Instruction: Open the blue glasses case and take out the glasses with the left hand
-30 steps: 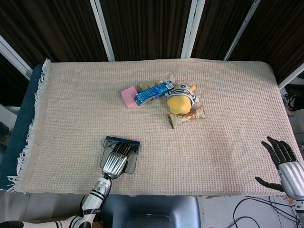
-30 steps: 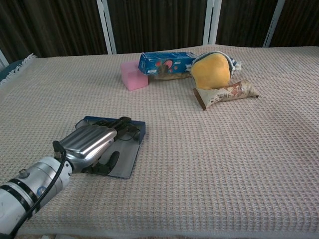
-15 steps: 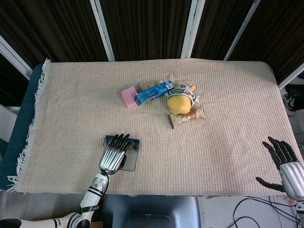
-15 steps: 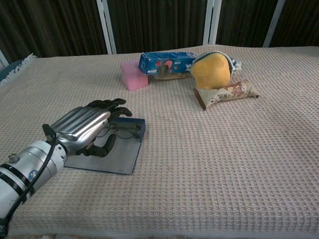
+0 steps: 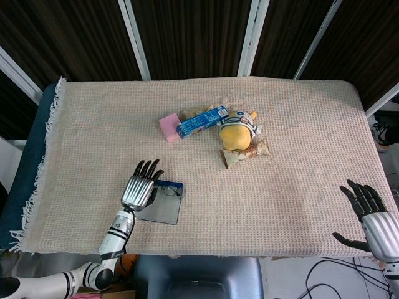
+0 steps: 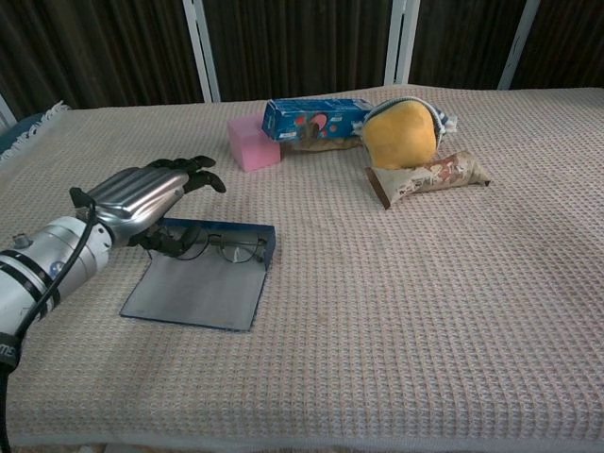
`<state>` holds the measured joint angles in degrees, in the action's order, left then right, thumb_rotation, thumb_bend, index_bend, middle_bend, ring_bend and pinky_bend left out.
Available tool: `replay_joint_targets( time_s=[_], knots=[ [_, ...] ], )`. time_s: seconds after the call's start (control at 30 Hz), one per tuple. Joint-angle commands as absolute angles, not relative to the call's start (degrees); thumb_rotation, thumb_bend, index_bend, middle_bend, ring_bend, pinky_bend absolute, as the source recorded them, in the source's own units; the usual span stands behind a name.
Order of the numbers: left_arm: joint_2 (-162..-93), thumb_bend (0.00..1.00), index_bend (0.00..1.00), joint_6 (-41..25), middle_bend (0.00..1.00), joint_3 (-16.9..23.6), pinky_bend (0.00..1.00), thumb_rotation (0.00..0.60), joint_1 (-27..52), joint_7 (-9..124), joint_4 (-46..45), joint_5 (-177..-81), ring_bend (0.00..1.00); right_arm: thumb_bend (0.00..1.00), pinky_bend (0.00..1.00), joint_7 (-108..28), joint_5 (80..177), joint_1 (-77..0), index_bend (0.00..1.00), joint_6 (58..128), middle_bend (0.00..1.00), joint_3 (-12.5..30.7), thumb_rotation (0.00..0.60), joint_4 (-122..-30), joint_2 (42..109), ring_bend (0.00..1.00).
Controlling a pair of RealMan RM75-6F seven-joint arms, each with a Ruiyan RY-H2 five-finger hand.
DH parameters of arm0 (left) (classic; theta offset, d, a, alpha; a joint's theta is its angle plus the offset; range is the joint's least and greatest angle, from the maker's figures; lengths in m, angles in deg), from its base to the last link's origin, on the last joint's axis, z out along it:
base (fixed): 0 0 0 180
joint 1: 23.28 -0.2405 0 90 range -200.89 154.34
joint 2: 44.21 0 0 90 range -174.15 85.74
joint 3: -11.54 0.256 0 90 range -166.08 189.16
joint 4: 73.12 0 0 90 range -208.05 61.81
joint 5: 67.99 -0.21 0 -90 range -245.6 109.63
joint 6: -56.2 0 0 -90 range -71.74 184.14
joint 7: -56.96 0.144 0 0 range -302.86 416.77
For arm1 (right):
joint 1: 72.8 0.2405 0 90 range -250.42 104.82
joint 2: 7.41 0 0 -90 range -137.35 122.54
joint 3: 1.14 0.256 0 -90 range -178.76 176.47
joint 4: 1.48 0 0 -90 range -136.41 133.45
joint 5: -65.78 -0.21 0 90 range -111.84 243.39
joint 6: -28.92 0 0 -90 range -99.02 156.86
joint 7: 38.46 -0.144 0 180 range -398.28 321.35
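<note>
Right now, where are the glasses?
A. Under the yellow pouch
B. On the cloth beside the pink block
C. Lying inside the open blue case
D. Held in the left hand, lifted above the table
C. In the chest view the glasses lie in the tray of the open blue case, and the left hand holds nothing.

Blue glasses case [image 6: 200, 288], pink block [image 6: 252, 143]

The flat blue rectangular glasses case [image 6: 203, 283] lies open near the front left edge of the cloth-covered worktop [image 6: 396, 302], its lid spread flat toward the front. The thin wire-framed glasses [image 6: 226, 249] rest inside its shallow tray along the far side.
</note>
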<state>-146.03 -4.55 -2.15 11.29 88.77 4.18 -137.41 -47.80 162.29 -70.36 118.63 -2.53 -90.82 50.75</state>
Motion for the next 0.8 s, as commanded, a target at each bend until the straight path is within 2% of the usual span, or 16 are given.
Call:
replay_joint_targets(
  time_s=[0.03, 0.37, 0.8],
  knots=[
    [-145.76, 0.5, 0.22, -3.93, 0.0, -2.25, 0.01, 0.6, 11.53, 88.63, 4.2, -136.78, 0.0, 0.1, 0.0, -47.68, 162.22, -70.29, 0.0, 118.48, 0.0, -2.5, 0.6, -90.87, 50.79, 0.0],
    [-146.18, 0.48, 0.29, 0.02, 0.0, -2.41, 0.01, 0.6, 14.42, 91.22, 1.51, -130.48, 0.0, 0.09, 0.0, -46.98, 161.72, -69.93, 0.0, 117.58, 0.0, -2.38, 0.6, -91.25, 50.84, 0.0],
    [-146.55, 0.48, 0.35, -0.74, 0.0, -1.55, 0.02, 0.6, 15.83, 90.61, 1.28, -128.83, 0.0, 0.1, 0.0, -47.16, 161.67, -69.95, 0.0, 117.63, 0.0, -2.39, 0.6, -91.13, 50.78, 0.0]
  ],
)
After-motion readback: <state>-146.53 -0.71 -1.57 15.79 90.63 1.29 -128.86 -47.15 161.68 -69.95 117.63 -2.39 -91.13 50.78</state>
